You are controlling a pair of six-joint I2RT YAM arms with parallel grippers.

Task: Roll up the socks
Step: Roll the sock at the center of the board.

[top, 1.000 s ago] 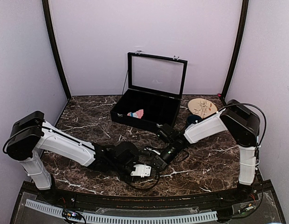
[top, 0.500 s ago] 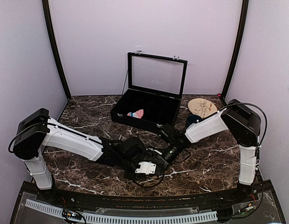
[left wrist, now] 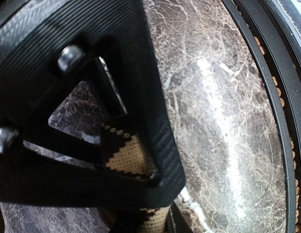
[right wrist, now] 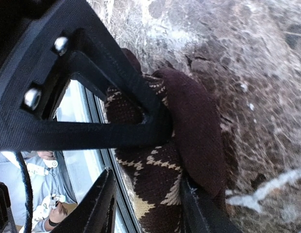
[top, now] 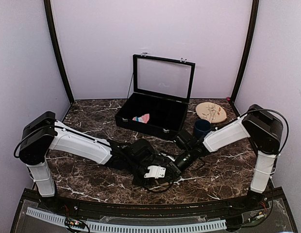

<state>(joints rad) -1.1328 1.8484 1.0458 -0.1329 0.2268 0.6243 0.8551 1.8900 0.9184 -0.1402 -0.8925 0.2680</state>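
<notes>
Left claw (left wrist: pixel 158 201) is clamped on the dark brown fabric sock with tan argyle diamonds (left wrist: pixel 125 158). On its wrist cam one black ribbed finger (left wrist: pixel 141 58) fills most of the shot. The argyle shows through its triangular cut-out, and a strip of sock is pinched at the tip near the bottom edge. The dark brown marble-look table (left wrist: pixel 213 121) with white veins runs down the right side.

Right wrist cam: right claw (right wrist: pixel 162 165) has its jaws apart, with a bunched-up lump of the brown sock sitting in the gap. The upper finger (right wrist: pixel 68 126) touches the fabric. There's a plain brown fold on the right and argyle below it, all lying on the table.

Top cam: both arms reach into the near middle of the table and the two claws meet almost tip to tip. Can't really pick out the brown sock here, too dark. The pink fabric sock with a teal patch (top: pixel 141 118) lies inside the black rectangular case (top: pixel 150 128), glass lid standing open, well apart from the claws. A dark blue cup (top: pixel 202 129) sits just right of the case, with a round pale wooden disc (top: pixel 211 112) behind it.
</notes>
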